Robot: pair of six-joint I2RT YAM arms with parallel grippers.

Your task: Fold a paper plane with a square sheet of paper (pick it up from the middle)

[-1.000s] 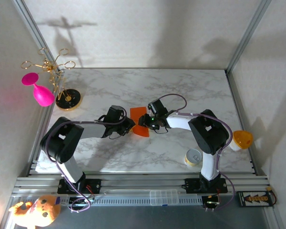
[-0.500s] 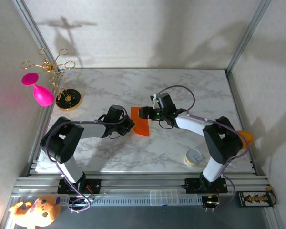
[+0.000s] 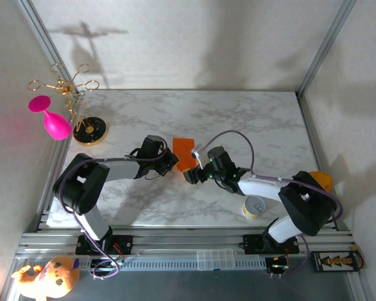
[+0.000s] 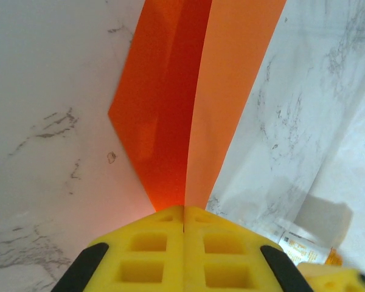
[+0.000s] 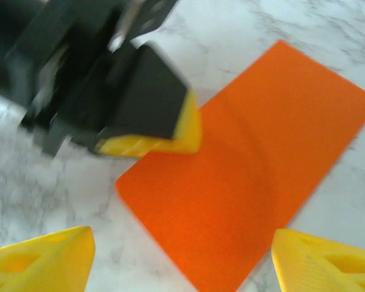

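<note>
Far-left corner of surface (image 3: 144, 106): gold rack (image 3: 75, 94) with pink goblet (image 3: 50, 120). Middle of surface: left hand (image 3: 173, 163), pads (image 4: 146, 243) pressed together on edge of orange paper (image 3: 184, 149), folded along one crease, two layers splaying from grip. Just right: right hand (image 3: 192, 176), fingers (image 5: 42, 255) spread wide, empty, over paper's near end. Near-right corner: yellow can (image 3: 255, 207); orange-yellow cup (image 3: 319, 180) past right edge

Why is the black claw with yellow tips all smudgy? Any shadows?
Right wrist view: the black, yellow-padded left gripper is blurred, the bright orange paper sheet looks crisper. Left wrist view: sharp, inner fold shaded darker. Top external view: the gold wire stand casts a shadow on the back wall.
</note>
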